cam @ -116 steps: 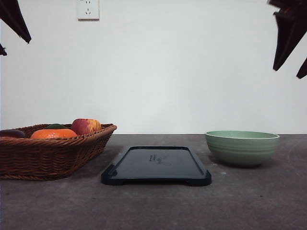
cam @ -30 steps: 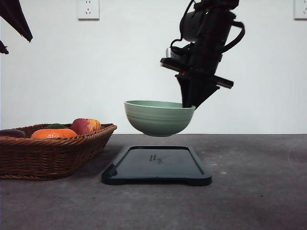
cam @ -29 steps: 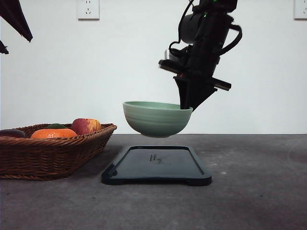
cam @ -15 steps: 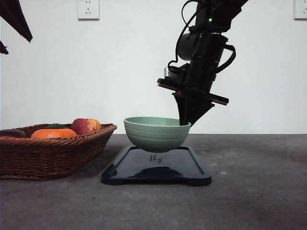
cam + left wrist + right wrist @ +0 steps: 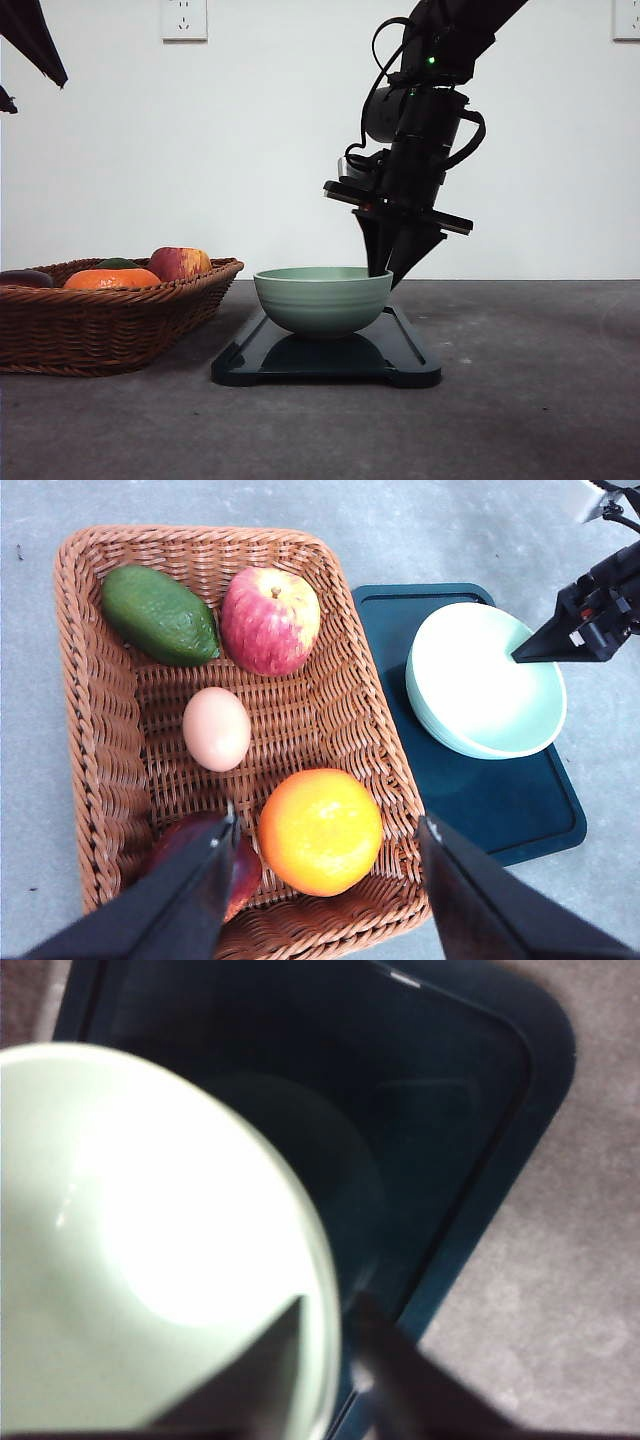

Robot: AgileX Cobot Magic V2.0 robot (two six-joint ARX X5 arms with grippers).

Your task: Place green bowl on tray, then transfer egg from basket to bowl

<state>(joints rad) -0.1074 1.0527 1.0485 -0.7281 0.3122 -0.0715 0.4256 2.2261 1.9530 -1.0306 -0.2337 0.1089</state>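
The green bowl (image 5: pixel 322 300) rests on the dark tray (image 5: pixel 405 362), toward its back. My right gripper (image 5: pixel 384 266) comes down from above and is shut on the bowl's right rim. In the right wrist view one finger (image 5: pixel 265 1370) is inside the bowl (image 5: pixel 150 1210) and the other is outside, over the tray (image 5: pixel 440 1130). The pale brown egg (image 5: pixel 216 728) lies in the middle of the wicker basket (image 5: pixel 85 700). My left gripper (image 5: pixel 329 820) hangs open high above the basket. In the front view the basket (image 5: pixel 100 325) wall hides the egg.
The basket also holds an apple (image 5: pixel 270 620), a green avocado (image 5: pixel 160 615), an orange (image 5: pixel 320 830) and a dark red fruit (image 5: pixel 185 845). It stands just left of the tray (image 5: pixel 500 805). Bare grey table lies to the right of the tray.
The right gripper has carried the bowl from the table at the right to above the tray, then lowered it onto the tray. The left arm has not moved.
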